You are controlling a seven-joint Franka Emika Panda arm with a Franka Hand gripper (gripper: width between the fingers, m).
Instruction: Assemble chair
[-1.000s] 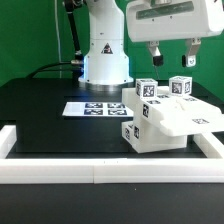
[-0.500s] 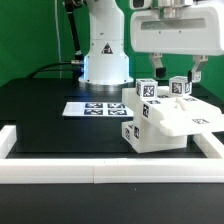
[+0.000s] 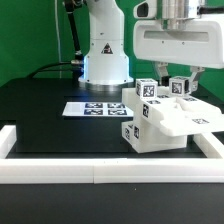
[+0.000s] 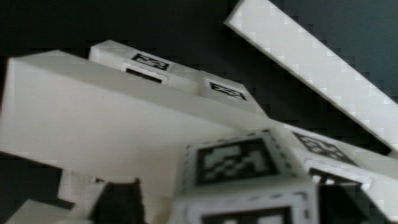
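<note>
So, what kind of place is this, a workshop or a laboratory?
Probably a robotics lab test bench: a black table fenced by white border rails, a marker board lying flat on it, and a gripper low over tagged white chair parts.

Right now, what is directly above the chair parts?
The gripper hangs open above the chair parts, its fingers beside the tagged cubes. The gripper covers whatever lies behind it.

The claw (image 3: 179, 76) is showing its fingers spread open; the arm is running off at twelve o'clock. The chair (image 4: 160, 110) is blurring toward six o'clock in the wrist view.
</note>
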